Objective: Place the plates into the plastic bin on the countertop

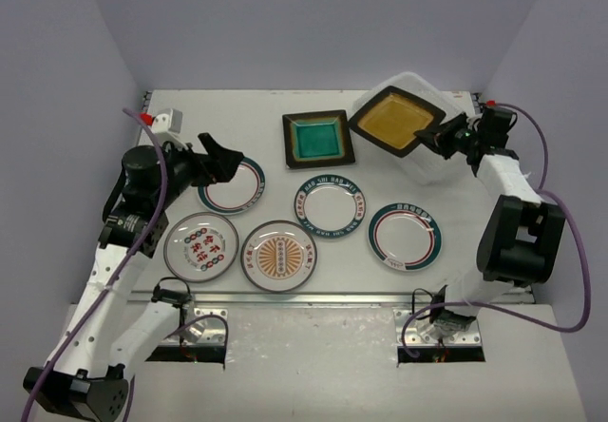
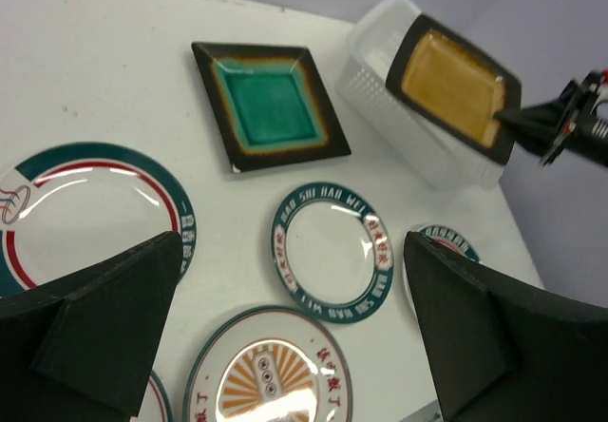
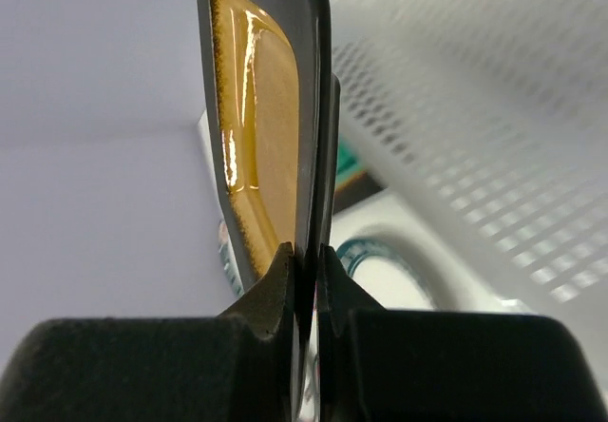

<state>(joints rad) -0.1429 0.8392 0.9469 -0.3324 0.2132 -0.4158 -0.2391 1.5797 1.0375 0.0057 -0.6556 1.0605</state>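
My right gripper (image 1: 432,141) is shut on the edge of the amber square plate (image 1: 397,120) and holds it tilted above the translucent plastic bin (image 1: 429,169) at the far right. In the right wrist view the jaws (image 3: 309,260) pinch that plate's rim (image 3: 261,108), with the bin's wall (image 3: 475,89) to the right. The teal square plate (image 1: 318,139) and several round plates lie on the white countertop (image 1: 237,108). My left gripper (image 1: 226,159) is open and empty above a round teal-and-red-rimmed plate (image 1: 231,183).
Other round plates: red characters (image 1: 201,245), orange sunburst (image 1: 278,256), teal lettered rim (image 1: 330,203), teal-and-red rim (image 1: 405,236). The left wrist view shows the teal plate (image 2: 271,104), the sunburst plate (image 2: 269,370) and the bin (image 2: 389,75). A metal front edge (image 1: 313,298) bounds the counter.
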